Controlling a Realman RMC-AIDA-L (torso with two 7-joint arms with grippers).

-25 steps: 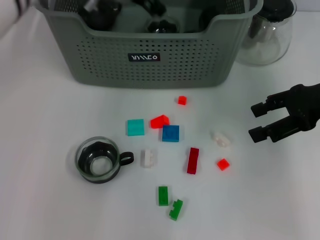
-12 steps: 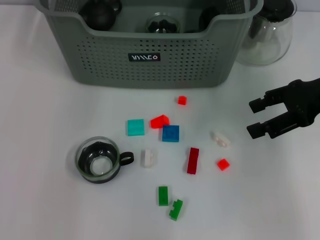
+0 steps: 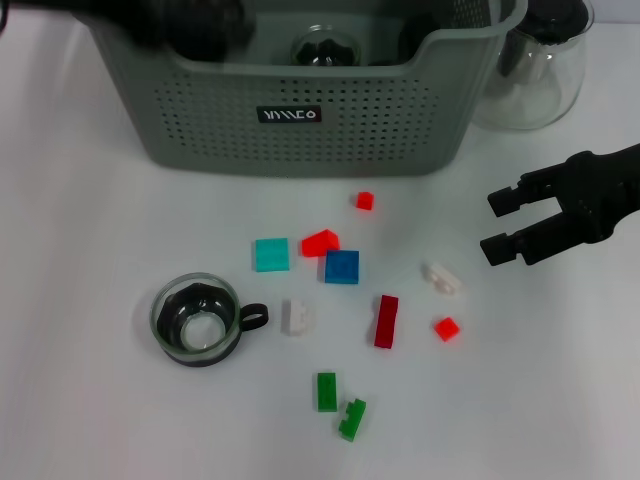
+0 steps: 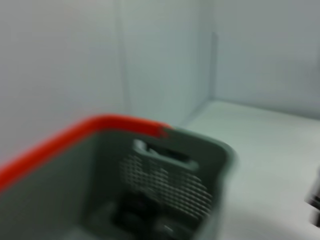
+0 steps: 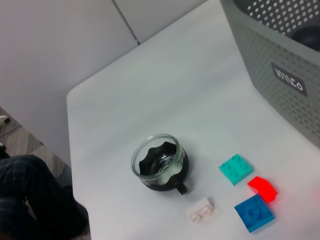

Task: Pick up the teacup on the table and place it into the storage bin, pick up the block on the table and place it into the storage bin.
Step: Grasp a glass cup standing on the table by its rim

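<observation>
The right end effector (image 3: 502, 224) is held wide open above the desk's (image 3: 90, 400) right edge. The teacup (image 3: 196, 320) sits mid-left — scattered blocks (image 3: 341, 267) beside it — before the storage bin (image 3: 300, 110) at the far edge.

I see the glass teacup (image 3: 196, 320) upright, handle toward the scattered blocks (image 3: 341, 267); the perforated grey-green storage bin (image 3: 300, 100) stands behind them, already holding cups

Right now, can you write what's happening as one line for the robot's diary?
right gripper: open, above table right of blocks | left arm: over bin's back left corner | cup: on table | bin: holds dark items
</observation>
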